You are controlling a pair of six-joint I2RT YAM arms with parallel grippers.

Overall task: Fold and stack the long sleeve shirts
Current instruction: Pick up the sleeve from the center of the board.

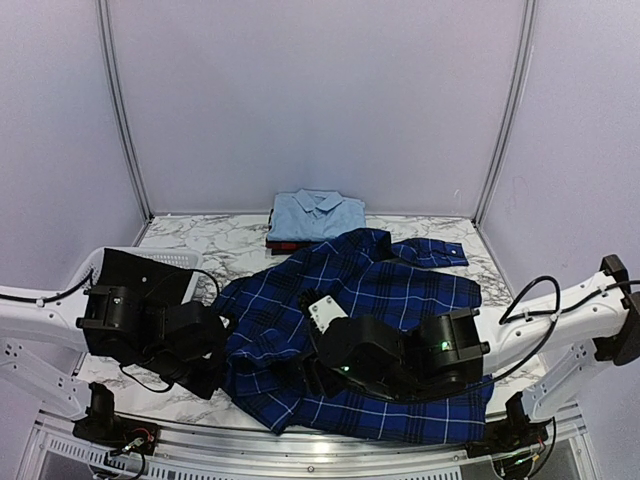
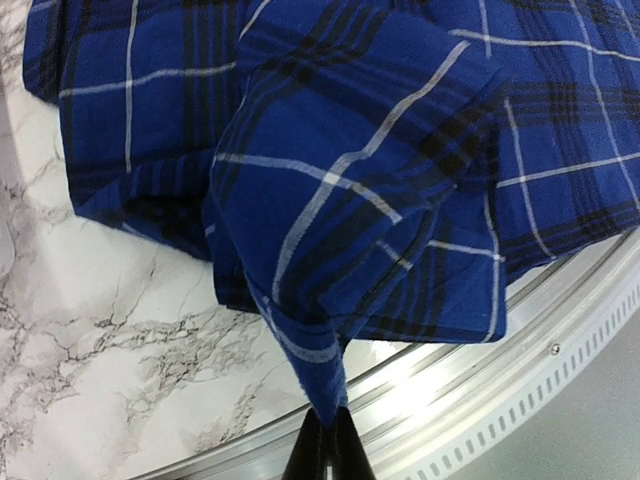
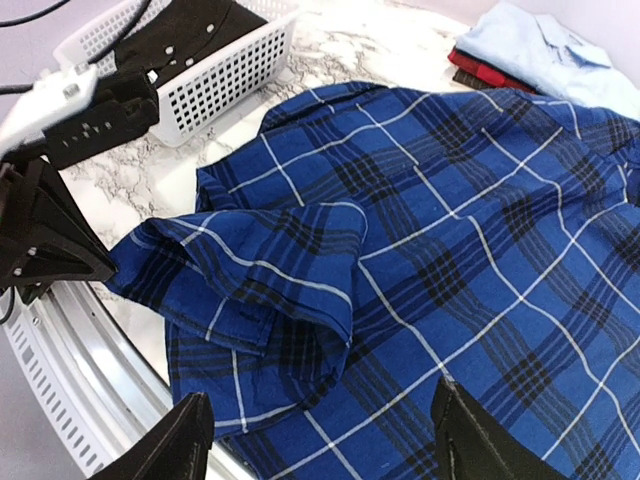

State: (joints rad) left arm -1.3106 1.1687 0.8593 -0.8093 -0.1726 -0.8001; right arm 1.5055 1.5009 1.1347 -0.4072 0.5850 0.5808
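The navy blue plaid shirt [image 1: 380, 300] lies spread and rumpled across most of the marble table [image 1: 240, 255]. My left gripper [image 2: 328, 425] is shut on a pinched corner of its near-left edge [image 2: 320, 350], just over the table's metal rim. In the top view the left gripper [image 1: 215, 368] sits at the shirt's left side. My right gripper [image 3: 325, 440] hangs open above the shirt's [image 3: 450, 230] lower part, nothing between its fingers [image 3: 185, 445]. At the back, a folded light blue shirt [image 1: 317, 213] lies on a folded red-and-black plaid one [image 1: 285, 245].
A white slotted basket [image 1: 165, 260] with dark cloth inside stands at the left, behind my left arm. The basket [image 3: 215, 85] also shows in the right wrist view. The table's metal rim [image 2: 520, 350] runs along the near edge. Grey walls close in the back and sides.
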